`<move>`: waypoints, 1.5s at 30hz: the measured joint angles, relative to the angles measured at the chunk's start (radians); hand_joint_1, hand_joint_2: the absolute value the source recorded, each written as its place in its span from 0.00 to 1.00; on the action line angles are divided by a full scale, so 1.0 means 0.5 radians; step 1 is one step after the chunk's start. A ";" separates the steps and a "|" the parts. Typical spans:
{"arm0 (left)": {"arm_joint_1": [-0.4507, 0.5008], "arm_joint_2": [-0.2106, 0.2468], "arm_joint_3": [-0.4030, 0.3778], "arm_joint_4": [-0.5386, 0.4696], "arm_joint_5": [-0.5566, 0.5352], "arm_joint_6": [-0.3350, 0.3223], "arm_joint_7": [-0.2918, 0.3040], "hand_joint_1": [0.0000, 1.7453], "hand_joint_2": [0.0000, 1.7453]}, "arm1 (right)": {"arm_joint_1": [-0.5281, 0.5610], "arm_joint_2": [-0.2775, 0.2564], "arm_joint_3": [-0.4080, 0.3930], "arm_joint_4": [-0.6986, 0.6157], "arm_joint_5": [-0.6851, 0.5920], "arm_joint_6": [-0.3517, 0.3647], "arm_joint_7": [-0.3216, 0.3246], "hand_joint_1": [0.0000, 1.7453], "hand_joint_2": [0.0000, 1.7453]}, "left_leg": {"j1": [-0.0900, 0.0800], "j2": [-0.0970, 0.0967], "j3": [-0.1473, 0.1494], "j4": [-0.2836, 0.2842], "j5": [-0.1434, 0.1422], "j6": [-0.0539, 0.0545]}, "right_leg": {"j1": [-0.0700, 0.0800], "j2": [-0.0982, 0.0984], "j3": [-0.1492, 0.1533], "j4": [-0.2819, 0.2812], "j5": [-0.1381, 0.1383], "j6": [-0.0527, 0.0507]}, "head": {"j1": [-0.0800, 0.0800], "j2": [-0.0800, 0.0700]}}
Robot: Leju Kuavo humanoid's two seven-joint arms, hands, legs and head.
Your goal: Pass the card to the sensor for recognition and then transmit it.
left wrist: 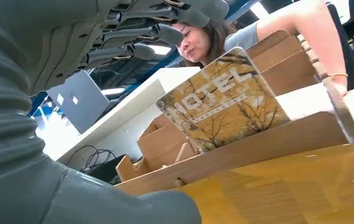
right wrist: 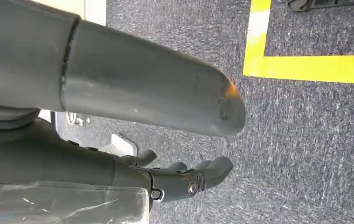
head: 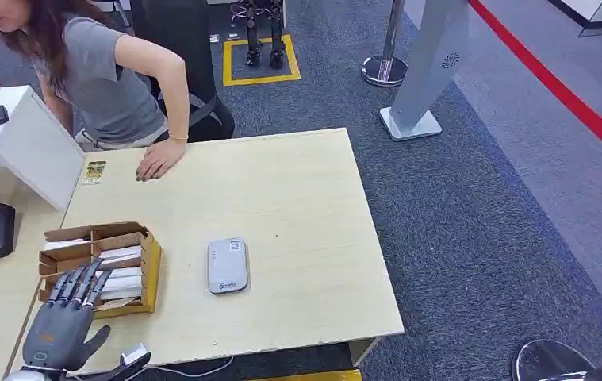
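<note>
A card (left wrist: 221, 105) printed "HOTEL" is seen standing tilted on its long edge in the cardboard box (head: 151, 266), where white cards (head: 119, 274) are stacked. The left hand (head: 63, 321) is spread, empty, above the box. The right hand (right wrist: 184, 179) is empty, fingers open.

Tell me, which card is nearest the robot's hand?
The upright HOTEL card in the wooden box, just ahead of the left hand; the other card lies flat across the table.

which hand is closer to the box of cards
Left. The left hand hovers open at the near edge of the card box, fingers reaching over the cards. The right hand hangs by the carpeted floor, away from the table.
</note>
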 joint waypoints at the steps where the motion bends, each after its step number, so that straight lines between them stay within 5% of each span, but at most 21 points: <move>1: -0.005 -0.004 -0.003 0.004 -0.001 0.000 -0.001 0.00 1.00 | 0.000 -0.001 0.000 0.000 0.000 0.000 0.000 0.00 0.00 | 0.000 0.000 0.000 0.000 0.000 0.000 | 0.000 0.000 0.000 0.000 0.000 0.000 | 0.000 0.001; 38: -0.105 -0.098 -0.110 0.088 -0.030 0.010 -0.014 0.00 1.00 | 0.000 -0.008 0.011 -0.001 0.007 0.001 -0.009 0.00 0.00 | 0.000 0.000 0.000 0.000 0.000 0.000 | 0.000 0.000 0.000 0.000 0.000 0.000 | 0.000 0.001; 39: -0.105 -0.098 -0.114 0.088 -0.030 0.011 -0.014 0.12 1.00 | 0.000 -0.008 0.011 0.000 0.007 0.001 -0.009 0.00 0.00 | 0.000 0.000 0.000 0.000 0.000 0.000 | 0.000 0.000 0.000 0.000 0.000 0.000 | 0.000 0.001; 41: -0.105 -0.101 -0.117 0.088 -0.029 0.012 -0.014 1.00 1.00 | 0.000 -0.008 0.011 0.000 0.007 0.001 -0.009 0.00 0.00 | 0.000 0.000 0.000 0.000 0.000 0.000 | 0.000 0.000 0.000 0.000 0.000 0.000 | 0.000 0.000; 45: -0.106 -0.105 -0.122 0.088 -0.029 0.013 -0.014 1.00 1.00 | 0.000 -0.008 0.011 -0.001 0.007 0.001 -0.010 0.00 0.00 | 0.000 0.000 0.000 0.000 0.000 0.000 | 0.000 0.000 0.000 0.000 0.000 0.000 | 0.000 0.000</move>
